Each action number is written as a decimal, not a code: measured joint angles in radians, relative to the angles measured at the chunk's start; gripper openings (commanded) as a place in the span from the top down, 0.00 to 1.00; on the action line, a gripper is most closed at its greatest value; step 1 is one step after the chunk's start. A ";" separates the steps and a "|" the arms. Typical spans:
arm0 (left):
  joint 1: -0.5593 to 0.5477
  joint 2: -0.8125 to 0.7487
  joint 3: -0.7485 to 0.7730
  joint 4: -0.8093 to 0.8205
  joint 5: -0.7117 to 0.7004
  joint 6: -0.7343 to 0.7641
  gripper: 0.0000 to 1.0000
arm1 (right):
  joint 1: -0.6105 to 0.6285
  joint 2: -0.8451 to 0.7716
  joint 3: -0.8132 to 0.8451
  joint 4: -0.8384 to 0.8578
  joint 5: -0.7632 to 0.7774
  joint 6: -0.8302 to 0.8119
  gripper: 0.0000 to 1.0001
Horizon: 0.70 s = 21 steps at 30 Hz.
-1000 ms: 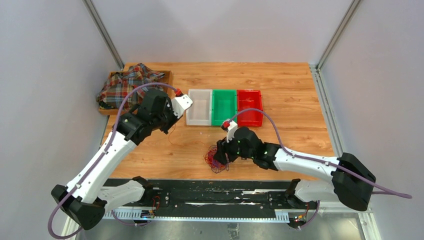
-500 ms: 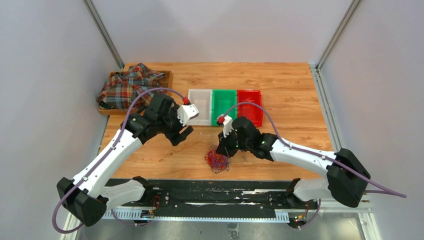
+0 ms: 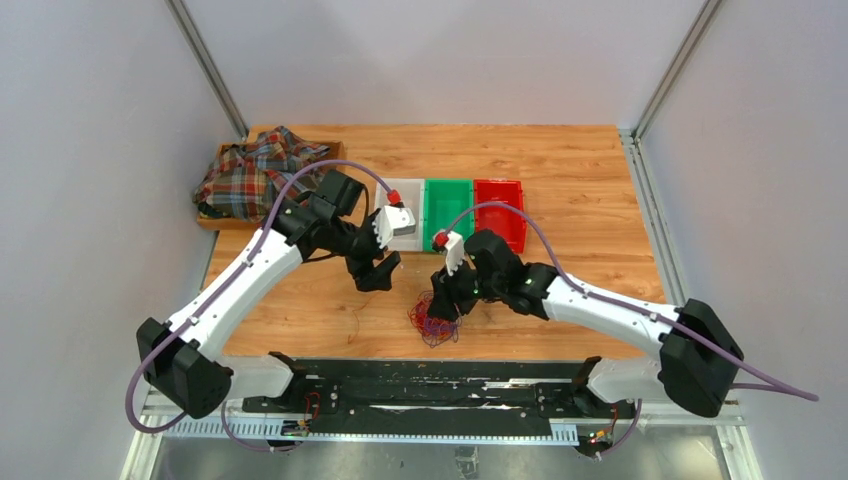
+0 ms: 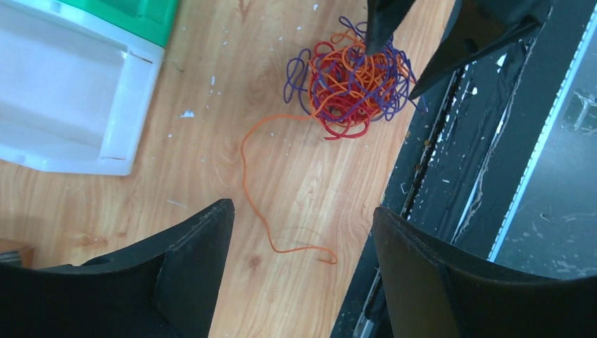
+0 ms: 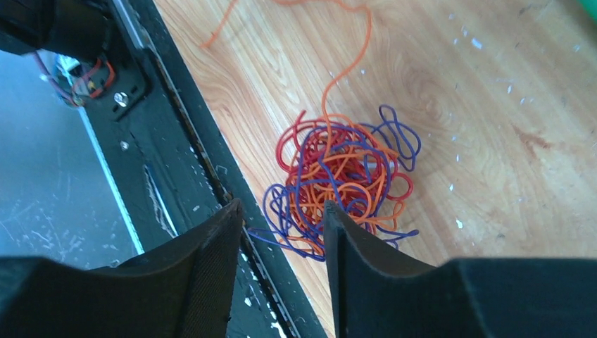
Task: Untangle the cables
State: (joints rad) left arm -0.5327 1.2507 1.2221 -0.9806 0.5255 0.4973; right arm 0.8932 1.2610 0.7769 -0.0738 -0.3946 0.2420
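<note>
The cables (image 3: 433,318) are a fist-sized clump of thin purple, orange and red wires near the table's front edge, also clear in the left wrist view (image 4: 352,88) and the right wrist view (image 5: 345,176). One loose orange strand (image 4: 246,176) trails out of the clump across the wood. My left gripper (image 3: 380,272) hangs open to the left of the clump, and in its own view (image 4: 303,211) the strand's free end lies on the table below. My right gripper (image 3: 447,305) stands open right over the clump's near edge (image 5: 283,205), with a few purple loops showing between its fingers.
A white bin (image 3: 400,215), a green bin (image 3: 448,213) and a red bin (image 3: 499,215) stand side by side behind the clump. A plaid cloth (image 3: 255,170) fills a wooden tray at the back left. A black rail (image 3: 430,375) runs along the table's near edge.
The left arm swung right and nearer, from beside the white bin toward the clump, and its jaws now stand apart. The right gripper stayed over the clump.
</note>
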 measured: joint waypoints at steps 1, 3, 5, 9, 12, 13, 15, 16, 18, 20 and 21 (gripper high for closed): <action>0.000 0.010 0.000 -0.007 0.004 0.006 0.23 | 0.000 0.014 0.000 -0.010 -0.004 -0.004 0.53; 0.000 0.014 0.000 -0.015 0.006 0.013 0.23 | 0.000 0.051 0.000 -0.027 -0.013 -0.016 0.57; 0.000 0.011 0.000 -0.020 0.006 0.019 0.23 | 0.000 0.095 0.000 -0.044 -0.021 -0.031 0.68; 0.000 -0.011 0.000 -0.026 0.005 0.028 0.23 | 0.000 0.167 0.032 -0.093 -0.025 -0.059 0.96; 0.000 -0.039 0.001 -0.029 0.005 0.035 0.23 | 0.000 0.185 0.079 -0.117 -0.027 -0.069 0.99; 0.000 -0.049 0.001 -0.030 0.005 0.040 0.24 | 0.000 0.180 0.092 -0.119 -0.029 -0.068 0.99; 0.000 -0.069 0.001 -0.032 0.006 0.051 0.24 | -0.001 0.158 0.114 -0.120 -0.037 -0.068 0.99; 0.000 -0.078 0.001 -0.033 0.006 0.055 0.24 | -0.001 0.142 0.125 -0.121 -0.043 -0.067 0.99; 0.000 -0.097 -0.002 -0.034 0.008 0.072 0.25 | -0.002 0.101 0.150 -0.120 -0.054 -0.066 0.99; 0.000 -0.115 -0.016 -0.031 0.014 0.084 0.24 | -0.002 0.070 0.171 -0.115 -0.062 -0.061 0.99; 0.000 -0.122 -0.026 -0.028 0.019 0.088 0.24 | -0.002 0.057 0.182 -0.111 -0.069 -0.056 0.99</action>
State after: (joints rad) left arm -0.5327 1.1290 1.1957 -1.0084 0.5442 0.5854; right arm 0.8917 1.3182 0.9585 -0.1844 -0.4637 0.1856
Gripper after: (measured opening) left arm 0.757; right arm 0.011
